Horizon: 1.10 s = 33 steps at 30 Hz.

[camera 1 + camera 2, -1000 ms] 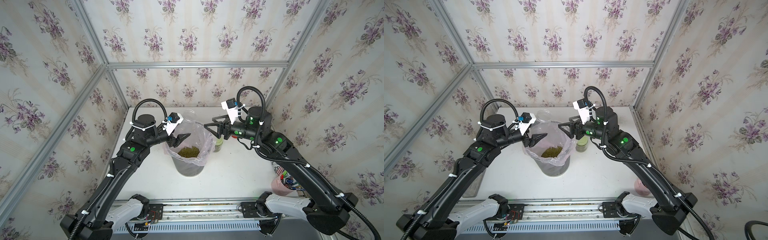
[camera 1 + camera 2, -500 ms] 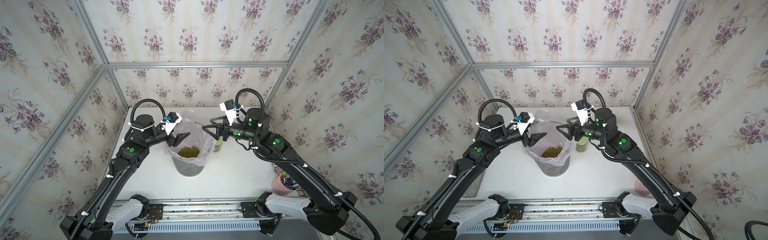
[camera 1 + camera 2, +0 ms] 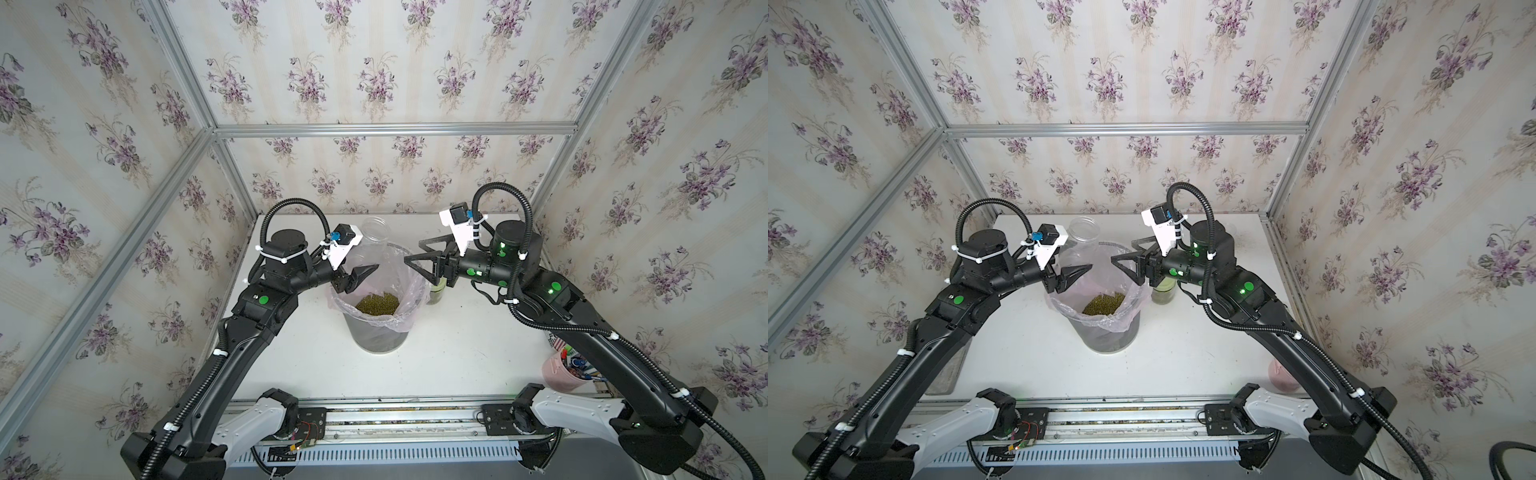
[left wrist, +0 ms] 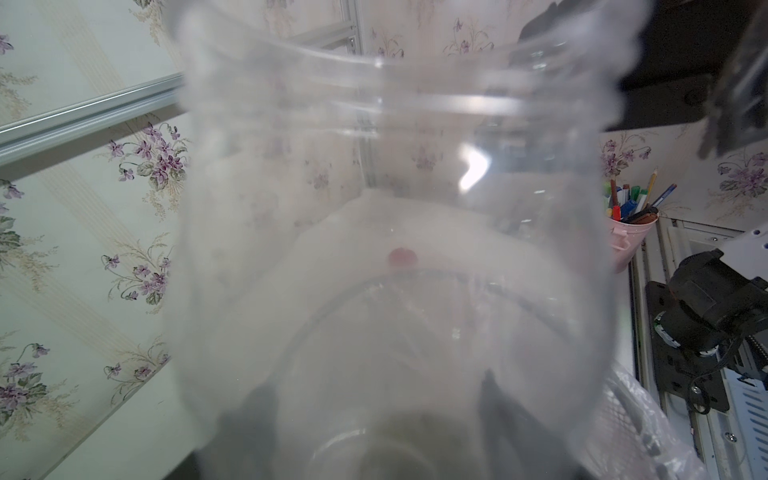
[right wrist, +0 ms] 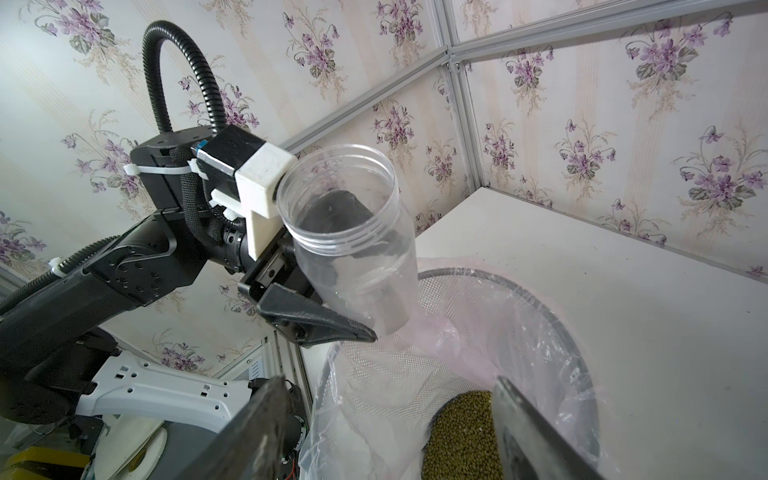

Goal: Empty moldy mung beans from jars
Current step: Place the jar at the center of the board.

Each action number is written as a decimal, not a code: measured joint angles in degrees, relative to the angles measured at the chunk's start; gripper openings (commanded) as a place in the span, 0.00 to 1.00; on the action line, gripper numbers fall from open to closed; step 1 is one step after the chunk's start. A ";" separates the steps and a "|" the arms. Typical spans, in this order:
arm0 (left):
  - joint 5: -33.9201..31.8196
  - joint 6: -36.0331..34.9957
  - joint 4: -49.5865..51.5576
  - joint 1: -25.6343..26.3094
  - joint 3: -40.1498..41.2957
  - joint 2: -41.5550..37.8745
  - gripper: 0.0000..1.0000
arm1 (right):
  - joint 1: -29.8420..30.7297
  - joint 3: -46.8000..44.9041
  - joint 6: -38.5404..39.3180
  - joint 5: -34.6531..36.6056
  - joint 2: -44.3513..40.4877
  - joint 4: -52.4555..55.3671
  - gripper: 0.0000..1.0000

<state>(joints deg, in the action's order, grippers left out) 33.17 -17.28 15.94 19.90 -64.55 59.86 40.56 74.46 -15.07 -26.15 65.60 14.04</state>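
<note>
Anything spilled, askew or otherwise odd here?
Nothing stands out. The beans lie inside the lined bin, with none seen on the table. The left gripper holds an empty, lidless jar, tilted, by the bin's rim; the right gripper has open, empty jaws.

A clear, lidless cylindrical plastic jar [image 3: 375, 239] is empty and hangs in the air above the far-left rim of a grey mesh bin lined with pinkish plastic film [image 3: 376, 338], which stands near the middle of the desk [image 3: 457, 353]. The jar is tilted, with its threaded mouth up and its base lowest. Its lower body is pinched between the fingers of the left tool [image 3: 368, 270]. A heap of tiny olive-green mung beans [image 3: 377, 303] lies at the bottom of the liner. A second small clear jar with a pale green screw lid [image 3: 436, 291] stands upright on the desk, just beside the bin's right side, and looks greenish inside.
</note>
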 measured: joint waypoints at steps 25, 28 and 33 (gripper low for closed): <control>1.27 1.25 -0.04 -0.09 0.00 0.26 0.40 | 3.23 0.87 0.57 -9.18 3.67 -5.18 0.76; 1.68 1.62 -0.22 -0.09 0.02 0.31 0.40 | 3.43 0.85 1.01 -8.24 3.98 -5.22 0.76; 2.64 2.36 -1.31 -0.09 0.07 0.44 0.40 | 3.72 0.57 1.11 -5.31 4.85 -8.31 0.76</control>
<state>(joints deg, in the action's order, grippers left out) 35.81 -14.92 14.63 19.81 -64.49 60.29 44.27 75.02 -13.96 -31.46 70.46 5.74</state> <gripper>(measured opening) 0.748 0.758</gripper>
